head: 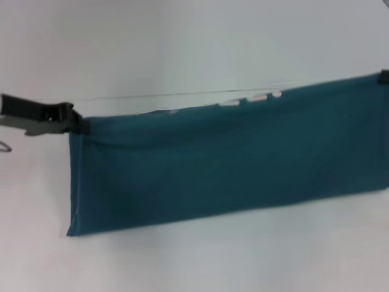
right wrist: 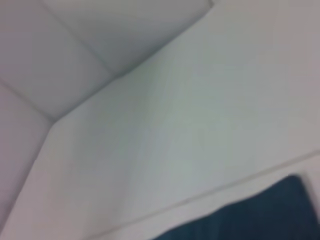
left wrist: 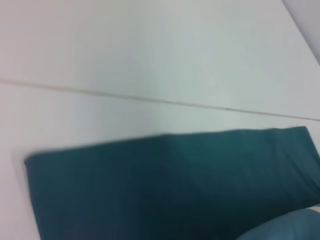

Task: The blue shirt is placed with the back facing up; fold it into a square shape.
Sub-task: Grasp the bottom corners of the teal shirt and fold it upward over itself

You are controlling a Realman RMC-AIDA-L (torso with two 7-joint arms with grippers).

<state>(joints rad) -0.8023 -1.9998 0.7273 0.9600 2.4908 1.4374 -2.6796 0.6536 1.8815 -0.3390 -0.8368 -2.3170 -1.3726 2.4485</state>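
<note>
The blue shirt point(head: 231, 164) is a long teal band stretched across the white table, its top edge pulled taut between my two grippers. A little pale lettering point(head: 252, 98) peeks over that top edge. My left gripper point(head: 78, 123) is shut on the shirt's upper left corner. My right gripper point(head: 384, 77) shows only as a dark tip at the frame's right edge, pinching the upper right corner. The left wrist view shows a flat layer of the shirt point(left wrist: 170, 185) on the table. The right wrist view shows one dark corner of the shirt point(right wrist: 255, 217).
The white table point(head: 194, 261) has a thin seam point(head: 182, 94) running across behind the shirt. A small grey wire-like piece point(head: 3, 146) sits at the far left edge. The table's far edge and a corner show in the right wrist view point(right wrist: 115, 75).
</note>
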